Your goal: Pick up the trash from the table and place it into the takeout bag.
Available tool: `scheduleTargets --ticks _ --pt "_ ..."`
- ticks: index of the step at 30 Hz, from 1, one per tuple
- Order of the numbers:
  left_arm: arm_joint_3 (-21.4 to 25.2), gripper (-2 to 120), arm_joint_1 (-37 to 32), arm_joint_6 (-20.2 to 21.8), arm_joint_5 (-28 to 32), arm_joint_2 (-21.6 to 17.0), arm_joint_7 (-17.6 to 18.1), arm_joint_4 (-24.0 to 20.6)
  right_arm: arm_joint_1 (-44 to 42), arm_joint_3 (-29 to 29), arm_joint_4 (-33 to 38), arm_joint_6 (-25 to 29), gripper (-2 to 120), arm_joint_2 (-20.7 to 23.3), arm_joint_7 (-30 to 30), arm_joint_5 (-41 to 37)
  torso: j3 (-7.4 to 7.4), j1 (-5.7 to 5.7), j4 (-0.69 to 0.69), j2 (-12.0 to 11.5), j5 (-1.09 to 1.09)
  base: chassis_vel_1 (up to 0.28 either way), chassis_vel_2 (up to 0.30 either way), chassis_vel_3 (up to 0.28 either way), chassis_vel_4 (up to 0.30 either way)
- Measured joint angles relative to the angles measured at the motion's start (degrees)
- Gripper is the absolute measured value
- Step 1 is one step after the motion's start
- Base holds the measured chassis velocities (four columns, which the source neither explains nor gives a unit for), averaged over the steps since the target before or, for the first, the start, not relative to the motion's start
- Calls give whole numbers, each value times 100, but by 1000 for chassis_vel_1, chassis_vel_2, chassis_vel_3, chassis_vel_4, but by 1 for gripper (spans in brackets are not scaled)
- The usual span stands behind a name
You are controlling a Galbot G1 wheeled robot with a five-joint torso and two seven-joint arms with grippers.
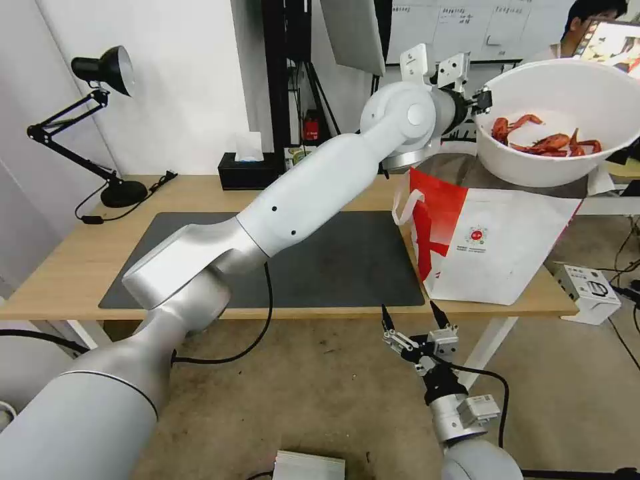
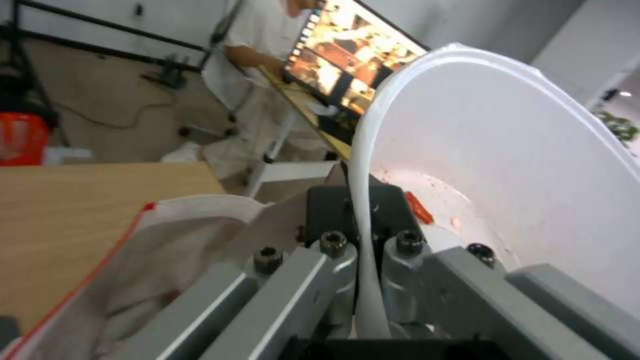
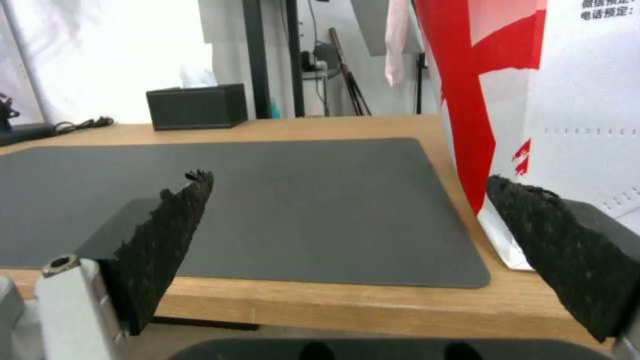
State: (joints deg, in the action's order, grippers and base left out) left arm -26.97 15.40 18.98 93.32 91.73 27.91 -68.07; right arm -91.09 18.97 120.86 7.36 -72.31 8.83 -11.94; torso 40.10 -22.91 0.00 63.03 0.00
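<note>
right gripper [image 1: 411,317] waits wide open, holding nothing, in front of the table [image 1: 60,273] edge. left gripper [image 1: 481,101] pinches the smooth white bowl [image 1: 553,127] by its rim, tilted above the takeout bag [image 1: 493,247]; red shells [image 1: 543,141] lie inside. dark mat [image 1: 347,267] lies bare.

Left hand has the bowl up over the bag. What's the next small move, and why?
Probably tilt it further. The left hand pinches the white bowl by its rim, tilted above the takeout bag's open mouth with crayfish shells inside. The right hand waits open in front of the table edge.
</note>
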Motion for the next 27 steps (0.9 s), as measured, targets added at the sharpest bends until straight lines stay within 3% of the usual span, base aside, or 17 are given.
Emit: scheduleTargets --ticks 15,27 --pt "-443 0 97 -546 152 2 1098 93 0 0 0 0 100 0 0 0 0 0 0 0 0 0 0 0 0" --pt "-796 0 -162 -566 -108 -1 1211 16 0 0 0 0 100 0 0 0 0 -1 -1 0 0 0 0 0 0"
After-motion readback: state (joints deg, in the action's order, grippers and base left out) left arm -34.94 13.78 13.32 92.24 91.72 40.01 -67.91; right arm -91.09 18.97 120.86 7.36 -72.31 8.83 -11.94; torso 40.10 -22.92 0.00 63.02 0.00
